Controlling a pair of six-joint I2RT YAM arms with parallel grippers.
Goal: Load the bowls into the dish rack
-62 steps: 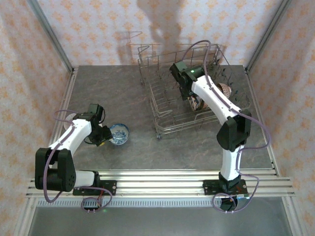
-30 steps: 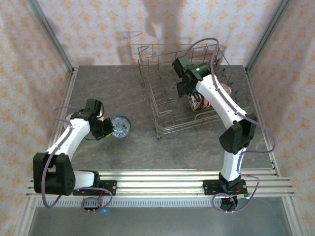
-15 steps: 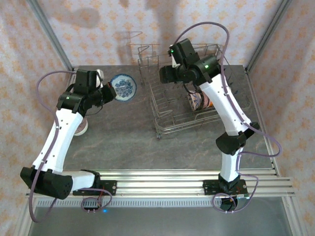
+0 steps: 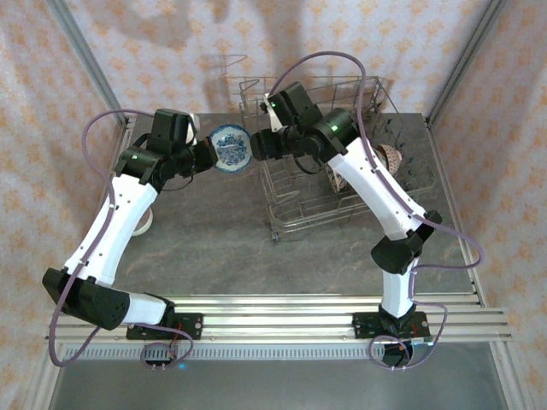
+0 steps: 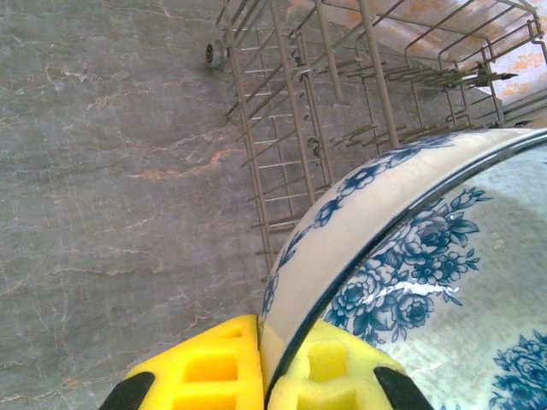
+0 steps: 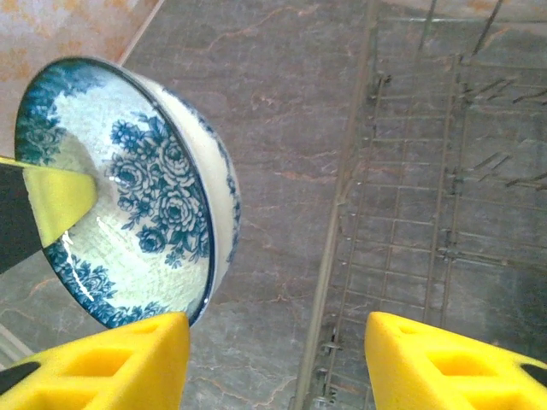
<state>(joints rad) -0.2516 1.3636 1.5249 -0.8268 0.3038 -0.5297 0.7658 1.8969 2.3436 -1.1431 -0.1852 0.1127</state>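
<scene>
One bowl aloft: blue-and-white bowl (image 4: 230,147) is held on edge, left of the dish rack (image 4: 282,201).
Left gripper (image 5: 263,369): clamped on its rim, seen at the left wrist.
Right gripper (image 6: 269,363): pads apart; rim beside one pad, contact unclear.
Facing: hollow turned toward the top external camera.
Cut off: bowl's far rim, left wrist view.

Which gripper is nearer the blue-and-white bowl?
Left. The left gripper is clamped on the rim of the blue-and-white bowl; the right gripper sits just beside it, jaws open, on the dish rack side.
</scene>
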